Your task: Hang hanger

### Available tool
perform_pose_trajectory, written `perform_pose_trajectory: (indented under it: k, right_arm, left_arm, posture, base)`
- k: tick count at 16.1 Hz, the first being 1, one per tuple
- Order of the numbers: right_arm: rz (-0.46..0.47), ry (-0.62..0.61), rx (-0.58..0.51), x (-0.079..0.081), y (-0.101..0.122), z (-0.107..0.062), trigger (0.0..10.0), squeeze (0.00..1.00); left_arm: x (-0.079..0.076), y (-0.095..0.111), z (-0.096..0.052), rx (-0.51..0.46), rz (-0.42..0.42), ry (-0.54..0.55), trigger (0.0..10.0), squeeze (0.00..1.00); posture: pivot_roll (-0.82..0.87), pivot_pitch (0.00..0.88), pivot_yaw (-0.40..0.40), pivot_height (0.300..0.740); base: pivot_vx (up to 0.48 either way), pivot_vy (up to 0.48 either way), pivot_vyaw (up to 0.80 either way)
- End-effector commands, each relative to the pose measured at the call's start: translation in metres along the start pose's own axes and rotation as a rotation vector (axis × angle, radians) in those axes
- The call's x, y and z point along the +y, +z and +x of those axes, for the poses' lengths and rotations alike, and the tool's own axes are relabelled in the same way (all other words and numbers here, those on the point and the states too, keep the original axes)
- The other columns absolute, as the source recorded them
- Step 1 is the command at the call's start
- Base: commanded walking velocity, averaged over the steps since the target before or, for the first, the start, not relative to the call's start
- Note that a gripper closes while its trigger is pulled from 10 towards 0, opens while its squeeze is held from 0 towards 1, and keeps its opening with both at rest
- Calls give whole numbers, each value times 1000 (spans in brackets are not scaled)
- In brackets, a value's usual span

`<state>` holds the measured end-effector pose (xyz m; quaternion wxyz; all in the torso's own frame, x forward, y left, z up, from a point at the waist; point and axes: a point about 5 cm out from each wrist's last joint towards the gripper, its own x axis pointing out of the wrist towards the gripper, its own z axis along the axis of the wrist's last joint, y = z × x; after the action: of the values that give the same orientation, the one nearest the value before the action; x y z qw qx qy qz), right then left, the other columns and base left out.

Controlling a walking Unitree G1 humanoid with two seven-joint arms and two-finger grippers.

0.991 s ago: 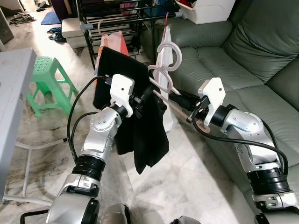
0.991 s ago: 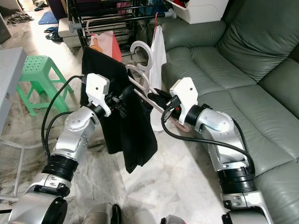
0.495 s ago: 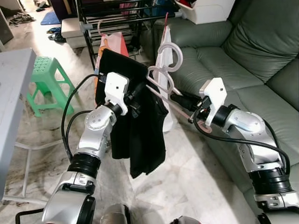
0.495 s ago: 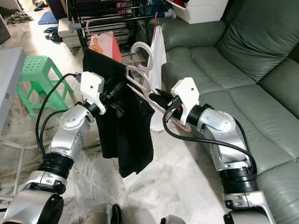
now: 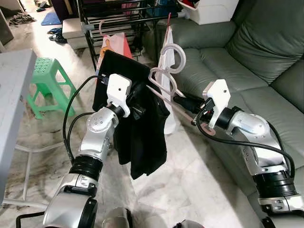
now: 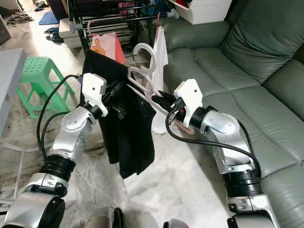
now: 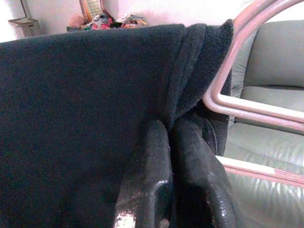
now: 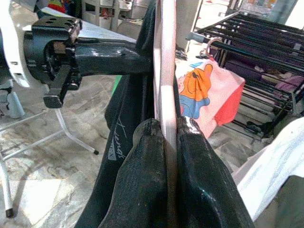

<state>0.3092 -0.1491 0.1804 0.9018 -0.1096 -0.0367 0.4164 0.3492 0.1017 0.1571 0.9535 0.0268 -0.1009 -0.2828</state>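
Pink hanger [image 5: 164, 78] with black garment [image 5: 140, 128] beside it is held up in the air between both arms, in front of the drying rack [image 5: 123, 19], hook curling up near the rack's front corner but not over any rail yet. Right gripper [image 5: 179, 99] is clamped on the hanger's bar, fingers [image 8: 190, 180] pinched either side of the pink rod. Left gripper [image 6: 124, 88] is closed on the black fabric at the hanger's shoulder, fingers [image 7: 185, 175] pressed together with cloth bunched between them. White garment [image 5: 167, 57] and an orange-pink printed one [image 5: 116, 42] already hang off the rack's front edge. Green sofa [image 5: 247, 57] sits on the right, green stool [image 5: 50, 83] on the left by the grey table [image 5: 14, 95]. Step looks like putting the black garment onto the hanger. Next move likely needs working the hanger's end into the garment; the garment could slide off the tilted bar.
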Motion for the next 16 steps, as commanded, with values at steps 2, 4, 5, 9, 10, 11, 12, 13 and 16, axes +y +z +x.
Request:
perform_pose_trajectory:
  k: [2, 4, 5, 9, 10, 11, 12, 13, 16]
  right_arm:
    - [-28, -52, -40, -6, 8, 0, 10000, 0]
    - [4, -121, -25, -9, 1, 1, 10000, 0]
    - [12, -130, -24, -10, 0, 2, 10000, 0]
    - [73, -216, -22, -17, -5, 1, 10000, 0]
    - [108, -306, 2, -26, -10, 0, 10000, 0]
    - [136, -362, 11, -31, -13, -2, 10000, 0]
    - [186, -434, 2, -38, -14, -3, 10000, 0]
    - [213, -485, 1, -42, -15, -5, 10000, 0]
    - [324, -637, -18, -55, -15, -5, 10000, 0]
  left_arm:
    - [2, 11, 4, -38, 26, -11, 0, 0]
    - [2, 17, 6, -58, 28, -11, 0, 0]
    - [3, 16, 6, -58, 29, -10, 0, 0]
    - [4, 18, 5, -66, 21, -10, 0, 0]
    - [3, 18, 4, -71, 13, -10, 0, 0]
    - [3, 17, 3, -67, 8, -8, 0, 0]
    - [4, 11, -1, -45, 12, -8, 0, 0]
    - [4, 9, -3, -37, 12, -9, 0, 0]
    - [1, 6, -4, -25, 9, -29, 0, 0]
  posture:
    - [-73, 0, 2, 740]
    - [-72, 0, 2, 740]
    - [-70, 0, 4, 740]
    - [-70, 0, 5, 740]
    - [-69, 0, 3, 740]
    - [-67, 0, 4, 740]
    - [-66, 0, 9, 740]
    - [-66, 0, 9, 740]
    - [-62, 0, 16, 740]
  base:
    - [0, 0, 0]
    - [0, 0, 0]
    - [0, 0, 0]
    - [0, 0, 0]
    - [0, 0, 0]
    - [0, 0, 0]
    - [0, 0, 0]
    - [0, 0, 0]
    - [0, 0, 0]
